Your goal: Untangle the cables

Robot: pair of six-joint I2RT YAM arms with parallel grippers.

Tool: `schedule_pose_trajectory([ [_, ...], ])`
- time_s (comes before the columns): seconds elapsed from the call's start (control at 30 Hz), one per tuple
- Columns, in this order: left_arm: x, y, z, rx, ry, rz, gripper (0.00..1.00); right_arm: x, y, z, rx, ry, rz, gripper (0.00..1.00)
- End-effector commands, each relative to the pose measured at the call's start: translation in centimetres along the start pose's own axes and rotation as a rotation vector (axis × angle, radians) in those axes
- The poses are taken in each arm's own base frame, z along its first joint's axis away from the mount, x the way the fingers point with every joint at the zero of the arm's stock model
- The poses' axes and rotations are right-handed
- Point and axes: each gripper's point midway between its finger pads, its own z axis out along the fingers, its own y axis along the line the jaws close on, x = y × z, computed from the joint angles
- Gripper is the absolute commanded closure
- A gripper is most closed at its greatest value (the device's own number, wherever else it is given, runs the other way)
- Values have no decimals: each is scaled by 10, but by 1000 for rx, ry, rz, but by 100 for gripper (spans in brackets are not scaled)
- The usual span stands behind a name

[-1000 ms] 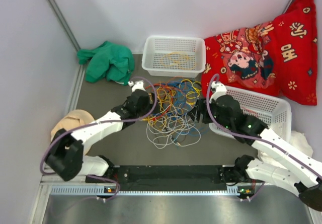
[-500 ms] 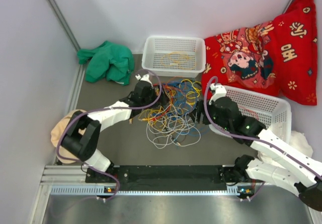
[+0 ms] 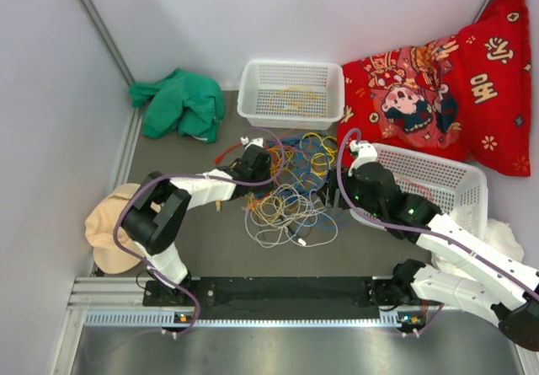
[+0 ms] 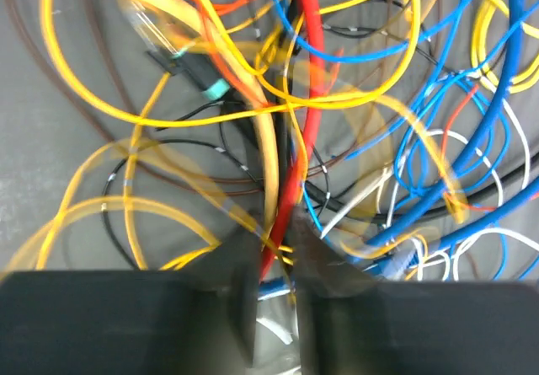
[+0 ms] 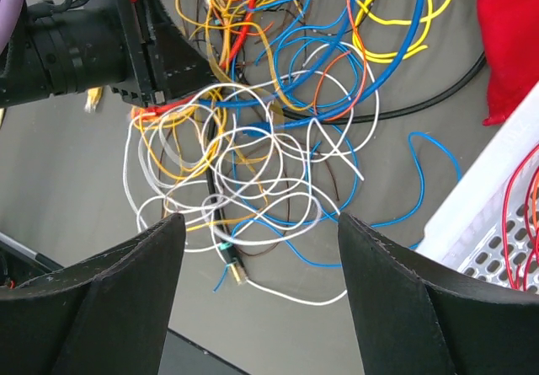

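Observation:
The cables (image 3: pixel 290 185) lie as a knotted heap of yellow, red, orange, blue and white wires on the grey table between the two arms. My left gripper (image 3: pixel 263 166) is pushed into the heap's left side. In the left wrist view its jaws (image 4: pixel 278 253) are closed to a narrow gap on a red cable (image 4: pixel 307 97), with a yellow strand caught alongside it. My right gripper (image 5: pixel 261 223) hovers open above the heap's white and blue loops (image 5: pixel 253 164) and holds nothing. A loose plug (image 5: pixel 234 265) lies below them.
A white basket (image 3: pixel 253 97) at the back holds a yellow cable. A second white basket (image 3: pixel 459 185) at the right holds red wires (image 5: pixel 515 215). A green cloth (image 3: pixel 177 105) lies back left, a red cushion (image 3: pixel 446 80) back right and a beige cloth (image 3: pixel 105 223) at the left.
My left arm has swung right and into the tangle, and its jaws have gone from wide open to closed on the red cable. The right arm has not moved.

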Motion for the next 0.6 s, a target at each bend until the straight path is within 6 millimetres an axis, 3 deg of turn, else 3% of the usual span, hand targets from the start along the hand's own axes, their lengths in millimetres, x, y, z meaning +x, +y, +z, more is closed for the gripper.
schedule_pose_trajectory([
  [0.0, -25, -2, -22, -7, -94, 20, 100, -16, 6, -9, -15, -55, 18, 28],
  [0.1, -48, -6, -48, -9, -149, 36, 100, -18, 7, -12, -20, -63, 35, 28],
  [0.13, -65, -14, -65, 12, -199, 41, 100, -19, 8, -13, -25, -67, 37, 28],
  [0.17, -70, -12, -76, 3, -208, 38, 100, -19, 9, -14, -29, -68, 40, 28],
  [0.2, -85, -21, -100, 39, -262, 30, 100, -22, 11, -16, -35, -75, 47, 28],
  [0.27, -103, -26, -128, 68, -329, 15, 100, -26, 16, -19, -59, -82, 51, 29],
  [0.3, -117, -32, -156, 109, -396, 7, 100, -31, 19, -21, -73, -96, 53, 29],
  [0.37, -129, -35, -184, 144, -456, 0, 100, -34, 26, -23, -106, -96, 53, 29],
  [0.4, -137, -38, -207, 167, -497, -2, 100, -37, 30, -25, -121, -101, 55, 29],
  [0.5, -150, -42, -245, 201, -557, -7, 100, -41, 41, -27, -174, -104, 57, 30],
  [0.57, -151, -41, -258, 209, -561, -3, 100, -44, 48, -29, -209, -108, 64, 30],
])
